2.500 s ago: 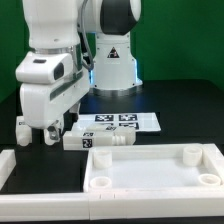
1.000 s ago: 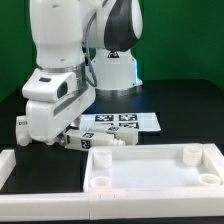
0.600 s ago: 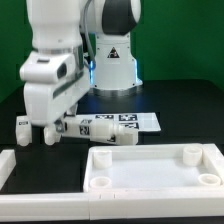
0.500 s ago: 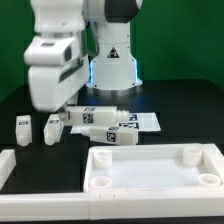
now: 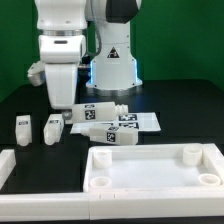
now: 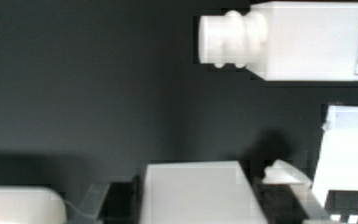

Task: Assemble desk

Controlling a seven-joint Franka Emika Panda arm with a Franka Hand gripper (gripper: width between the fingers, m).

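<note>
My gripper (image 5: 72, 107) is shut on one white desk leg (image 5: 98, 110) and holds it level above the table, its round peg end toward the exterior view's right. In the wrist view this held leg (image 6: 202, 192) fills the gap between the dark fingers (image 6: 126, 190). Below lies a second tagged leg (image 5: 112, 136), also seen from the wrist as a leg (image 6: 300, 40) with its peg sideways. Two legs (image 5: 22, 128) (image 5: 52, 129) lie at the exterior view's left, ends toward the camera. The tabletop slab (image 5: 150, 170) lies in front, sockets up.
The marker board (image 5: 143, 122) lies flat behind the tabletop, just behind the lying leg. A white U-shaped frame (image 5: 18, 162) runs along the front and both sides. The arm's base (image 5: 112, 60) stands at the back.
The gripper has risen from the table at the exterior view's left, carrying the leg up with it. The other legs and the tabletop have stayed put.
</note>
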